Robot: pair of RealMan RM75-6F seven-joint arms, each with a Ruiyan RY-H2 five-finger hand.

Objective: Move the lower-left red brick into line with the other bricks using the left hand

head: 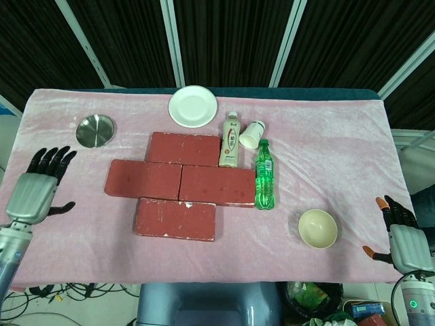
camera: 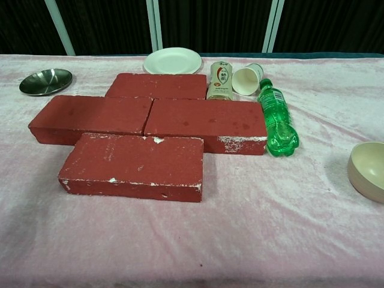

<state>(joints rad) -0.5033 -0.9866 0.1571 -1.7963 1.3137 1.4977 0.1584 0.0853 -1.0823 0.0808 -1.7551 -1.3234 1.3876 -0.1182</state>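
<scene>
Brick (head: 175,219) in question lies nearest the table's front edge, long axis left to right, touching the middle row of bricks (head: 180,181) behind it. Left hand (head: 37,190) hovers well left of this brick, fingers spread, holding nothing. Right hand (head: 402,236), also empty and spread, is far off right.

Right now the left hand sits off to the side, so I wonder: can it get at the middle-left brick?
Probably yes: the left hand is open, and only bare pink cloth lies between it and the middle-left brick.
</scene>
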